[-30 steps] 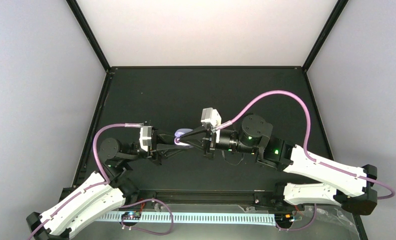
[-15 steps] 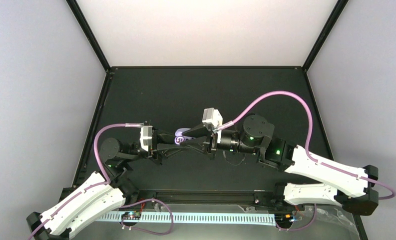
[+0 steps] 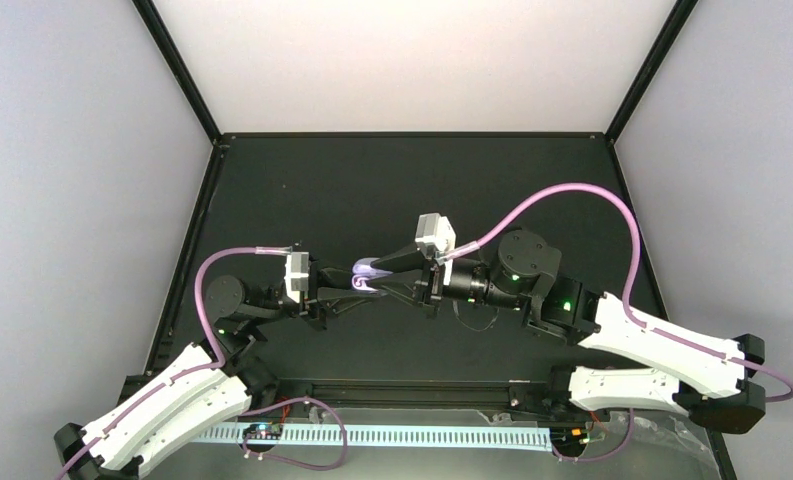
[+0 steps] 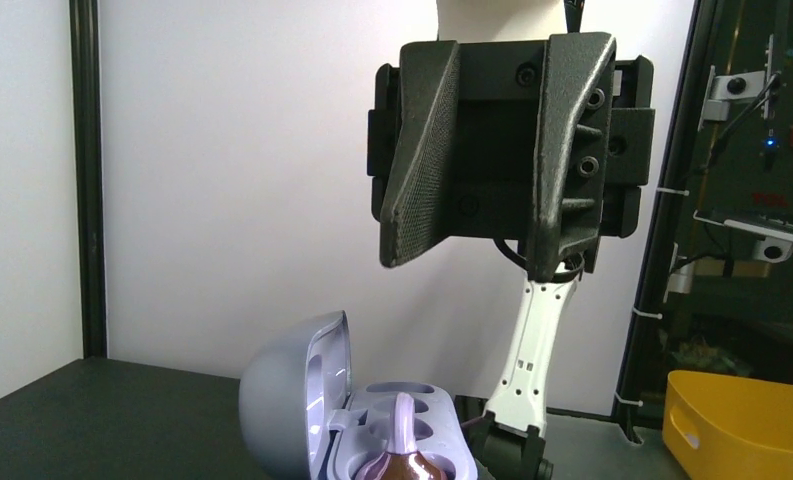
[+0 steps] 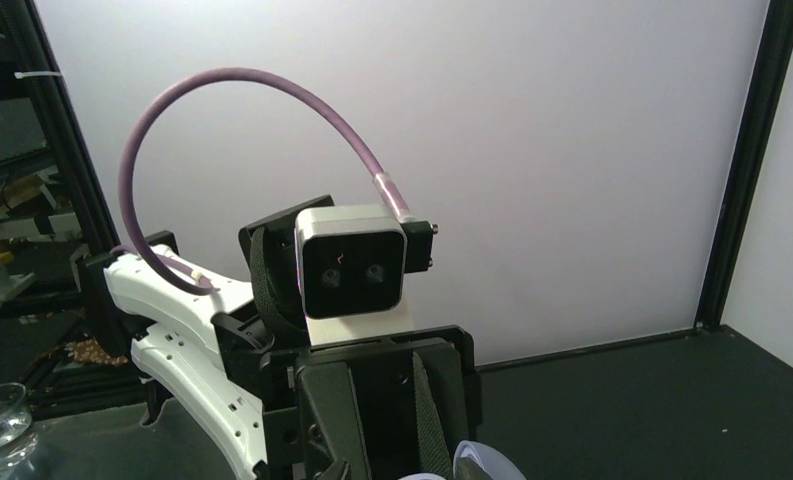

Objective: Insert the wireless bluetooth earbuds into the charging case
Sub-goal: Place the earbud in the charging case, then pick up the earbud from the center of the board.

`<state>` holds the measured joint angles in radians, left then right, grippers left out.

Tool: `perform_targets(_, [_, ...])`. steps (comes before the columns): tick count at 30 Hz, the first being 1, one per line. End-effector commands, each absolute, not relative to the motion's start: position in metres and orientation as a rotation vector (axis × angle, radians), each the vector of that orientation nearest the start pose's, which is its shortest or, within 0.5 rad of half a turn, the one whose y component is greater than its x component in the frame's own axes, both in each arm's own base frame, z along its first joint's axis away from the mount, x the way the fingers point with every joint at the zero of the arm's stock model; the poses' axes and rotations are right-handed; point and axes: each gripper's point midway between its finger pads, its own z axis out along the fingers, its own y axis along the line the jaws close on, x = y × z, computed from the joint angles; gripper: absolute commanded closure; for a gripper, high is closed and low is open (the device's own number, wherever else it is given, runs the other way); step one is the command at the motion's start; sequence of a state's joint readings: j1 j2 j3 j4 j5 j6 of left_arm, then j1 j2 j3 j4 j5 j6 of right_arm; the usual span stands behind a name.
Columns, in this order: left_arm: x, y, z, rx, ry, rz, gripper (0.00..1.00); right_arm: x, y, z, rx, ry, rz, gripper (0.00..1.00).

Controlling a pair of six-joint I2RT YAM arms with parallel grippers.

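My left gripper (image 3: 357,287) is clamped on the rounded lavender plastic charging case (image 4: 297,400), lid up. One tiny lilac plastic earbud (image 4: 402,435) sits in it, maybe not fully seated. The second is unseen, probably still to insert. My right gripper (image 4: 477,260) is opposite, fingers parted, empty.

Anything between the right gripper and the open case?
Nothing visible. The right gripper hangs open above the charging case, with a gap of bare air between them. The lid is swung back and the wells are exposed. One earbud sits inside, seating unclear.
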<state>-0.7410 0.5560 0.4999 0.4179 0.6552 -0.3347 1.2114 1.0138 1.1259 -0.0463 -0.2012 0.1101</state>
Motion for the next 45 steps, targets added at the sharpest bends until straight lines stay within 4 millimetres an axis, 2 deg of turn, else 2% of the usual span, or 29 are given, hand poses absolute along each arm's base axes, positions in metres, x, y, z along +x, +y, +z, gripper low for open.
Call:
perform_targets(1, [0.105, -0.237, 0.376, 0.860, 1.093, -1.291, 0.98, 0.095, 0.342, 0.456, -0.961, 1.263, 1.181, 0.73])
perform_targets(8, [0.109, -0.233, 0.368, 0.821, 1.148, -1.280, 0.99, 0.110, 0.309, 0.469, -0.814, 1.267, 1.098, 0.62])
perform_targets(10, [0.109, -0.232, 0.364, 0.801, 1.166, -1.292, 0.98, 0.118, 0.298, 0.468, -0.758, 1.287, 1.057, 0.60])
perform_targets(13, [0.109, -0.228, 0.361, 0.773, 1.191, -1.303, 0.98, 0.141, 0.280, 0.458, -0.636, 1.350, 0.983, 0.57])
perform_targets(15, [0.109, -0.225, 0.358, 0.759, 1.213, -1.296, 0.98, 0.158, 0.274, 0.441, -0.575, 1.410, 0.953, 0.57])
perform_targets(20, [0.104, -0.212, 0.363, 0.732, 1.221, -1.257, 0.98, 0.196, 0.280, 0.377, -0.497, 1.585, 1.011, 0.57])
perform_targets(24, [0.098, -0.202, 0.370, 0.727, 1.212, -1.220, 0.99, 0.214, 0.307, 0.324, -0.517, 1.696, 1.044, 0.57])
perform_targets(33, [0.090, -0.191, 0.376, 0.723, 1.196, -1.189, 0.98, 0.241, 0.407, 0.225, -0.692, 1.923, 1.181, 0.58])
perform_targets(40, [0.087, -0.190, 0.378, 0.750, 1.178, -1.163, 0.98, 0.256, 0.484, 0.168, -0.792, 2.017, 1.267, 0.58])
perform_targets(41, [0.087, -0.190, 0.377, 0.754, 1.182, -1.160, 0.98, 0.259, 0.496, 0.166, -0.802, 2.010, 1.270, 0.58])
perform_targets(45, [0.085, -0.190, 0.376, 0.761, 1.184, -1.163, 0.98, 0.269, 0.523, 0.142, -0.811, 2.039, 1.238, 0.55])
